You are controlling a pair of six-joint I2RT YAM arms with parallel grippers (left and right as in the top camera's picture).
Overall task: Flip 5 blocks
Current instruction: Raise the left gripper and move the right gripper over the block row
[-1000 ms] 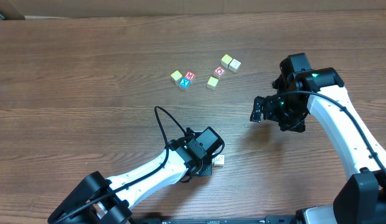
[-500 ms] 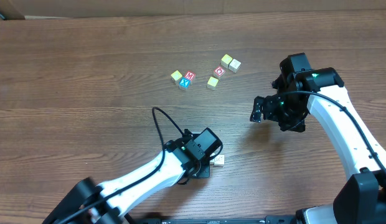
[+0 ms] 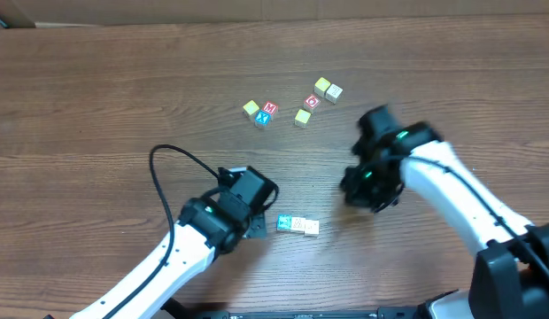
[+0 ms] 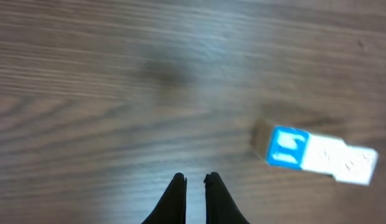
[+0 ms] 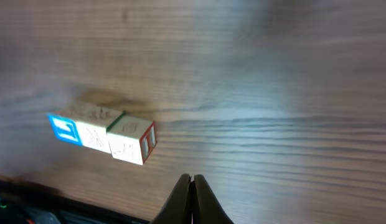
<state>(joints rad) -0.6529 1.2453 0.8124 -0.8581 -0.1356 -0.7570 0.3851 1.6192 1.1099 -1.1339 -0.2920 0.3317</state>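
Three blocks lie touching in a short row on the table: a blue-faced block (image 3: 284,222) (image 4: 287,148) (image 5: 65,129), a cream block (image 3: 298,225) (image 5: 96,134) and a cream block with a red side (image 3: 311,228) (image 5: 132,140). My left gripper (image 3: 255,229) (image 4: 194,180) is just left of the row, shut and holding nothing. To the right of the row, my right gripper (image 3: 356,190) (image 5: 193,179) is shut and also holding nothing. Neither gripper touches a block.
Several more blocks lie in a loose group at the back: a yellow one (image 3: 251,108), a red and blue pair (image 3: 267,112), another yellow (image 3: 302,117), a red one (image 3: 312,102) and a pale pair (image 3: 328,89). A black cable (image 3: 168,155) loops off the left arm.
My left arm has drawn back to the left, uncovering the row of three blocks. My right arm has swung left and forward towards the row, and its gripper has gone from open to shut.
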